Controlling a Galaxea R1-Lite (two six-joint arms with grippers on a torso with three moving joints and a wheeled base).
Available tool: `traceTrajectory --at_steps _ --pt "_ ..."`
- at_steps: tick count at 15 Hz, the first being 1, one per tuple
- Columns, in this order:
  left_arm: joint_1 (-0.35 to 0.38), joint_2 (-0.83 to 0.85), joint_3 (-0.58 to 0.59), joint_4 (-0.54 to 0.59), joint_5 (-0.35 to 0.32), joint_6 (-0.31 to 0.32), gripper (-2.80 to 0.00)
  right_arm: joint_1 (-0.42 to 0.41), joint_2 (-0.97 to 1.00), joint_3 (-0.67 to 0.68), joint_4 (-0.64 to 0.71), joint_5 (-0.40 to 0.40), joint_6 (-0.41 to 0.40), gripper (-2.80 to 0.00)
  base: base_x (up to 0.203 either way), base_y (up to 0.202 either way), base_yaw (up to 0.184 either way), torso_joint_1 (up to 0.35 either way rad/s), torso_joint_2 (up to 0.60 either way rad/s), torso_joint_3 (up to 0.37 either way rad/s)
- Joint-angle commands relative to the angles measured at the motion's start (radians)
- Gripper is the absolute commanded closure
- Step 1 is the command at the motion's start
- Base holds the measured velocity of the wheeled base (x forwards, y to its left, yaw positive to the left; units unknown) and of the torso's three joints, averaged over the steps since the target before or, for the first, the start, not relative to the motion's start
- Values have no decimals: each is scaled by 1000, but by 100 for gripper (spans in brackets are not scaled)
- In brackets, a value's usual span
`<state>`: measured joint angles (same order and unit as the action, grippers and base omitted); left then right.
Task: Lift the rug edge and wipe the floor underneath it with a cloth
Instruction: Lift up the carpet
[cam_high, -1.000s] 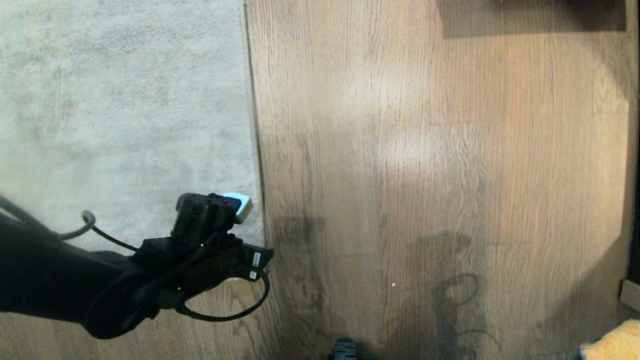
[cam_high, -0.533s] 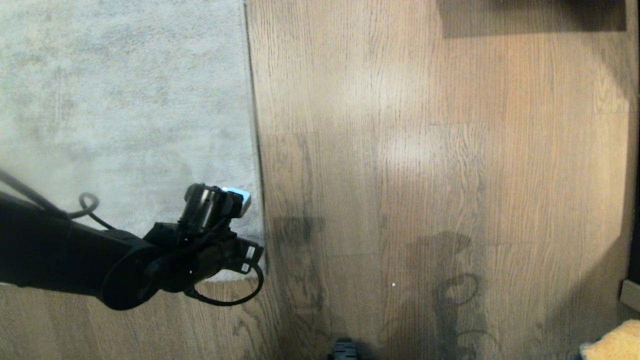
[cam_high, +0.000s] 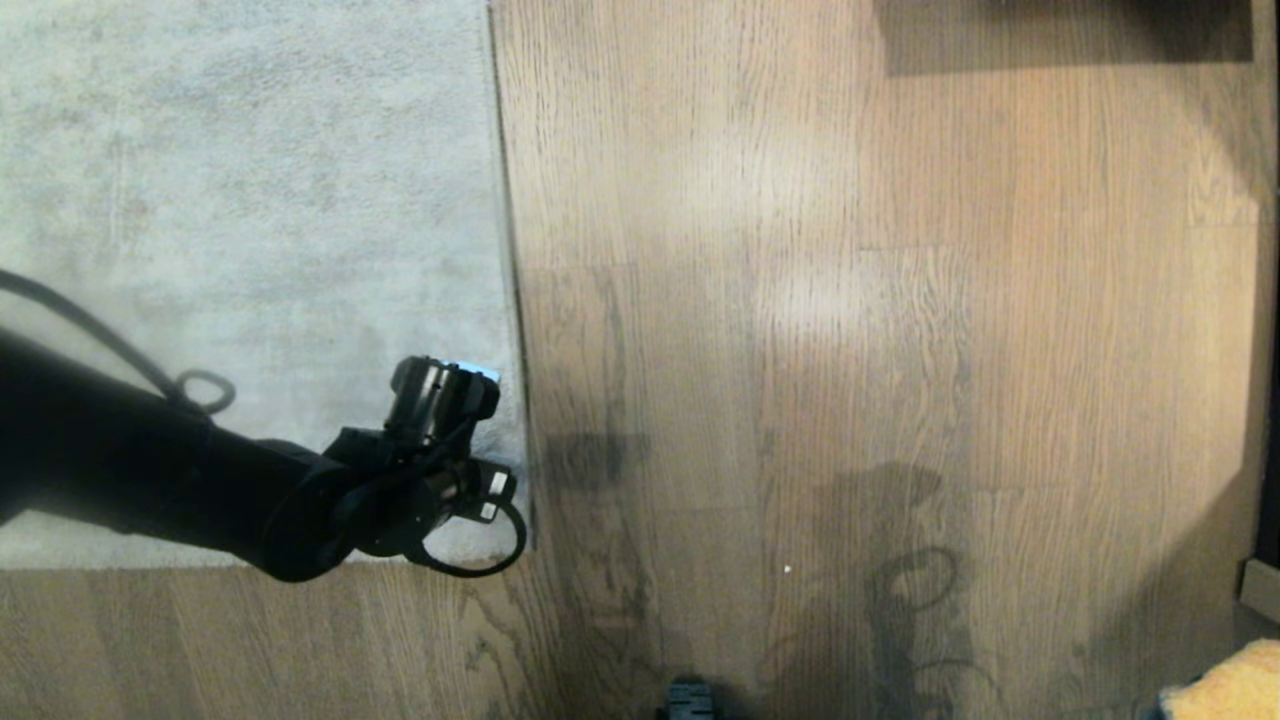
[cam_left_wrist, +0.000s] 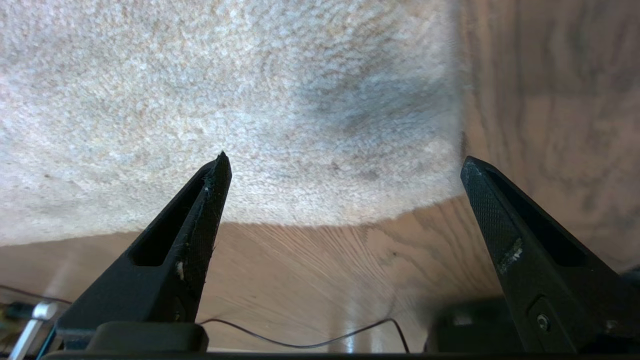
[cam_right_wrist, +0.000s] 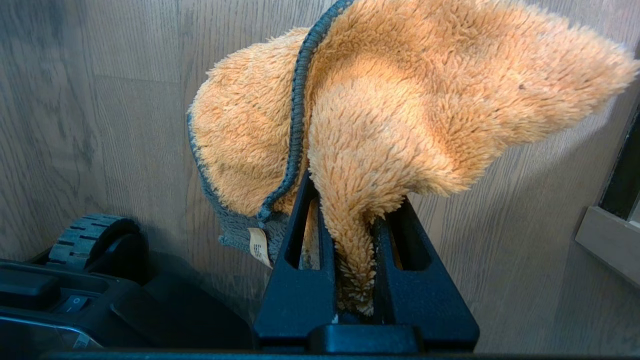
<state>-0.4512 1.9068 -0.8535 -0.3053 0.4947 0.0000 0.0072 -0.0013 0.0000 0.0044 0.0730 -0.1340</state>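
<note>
Where rug edge (cam_high: 512, 330) meets floor (cam_high: 850, 300): bare planks

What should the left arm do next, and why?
Probably lower the open left gripper onto the rug edge and pinch its corner: the rug lies flat on the floor, while the right gripper already holds the cloth.

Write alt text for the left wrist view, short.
The left gripper hangs with jaws wide open over the corner of the light grey rug, which lies flat on the brown wood-grain floor, the rug edge running between the jaws. A thin dark cable crosses the floor near the gripper's base.
</note>
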Motion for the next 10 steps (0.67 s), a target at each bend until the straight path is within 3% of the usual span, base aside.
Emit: traceTrajectory --at_steps 1,10 --pt "9 22 -21 -2 13 0 -280 0 1 0 0 1 -1 0 0 0 0 0 0 0" --pt "19 85 -118 -6 19 2 -280 0 1 0 0 -1 -1 0 0 0 0 0 0 0"
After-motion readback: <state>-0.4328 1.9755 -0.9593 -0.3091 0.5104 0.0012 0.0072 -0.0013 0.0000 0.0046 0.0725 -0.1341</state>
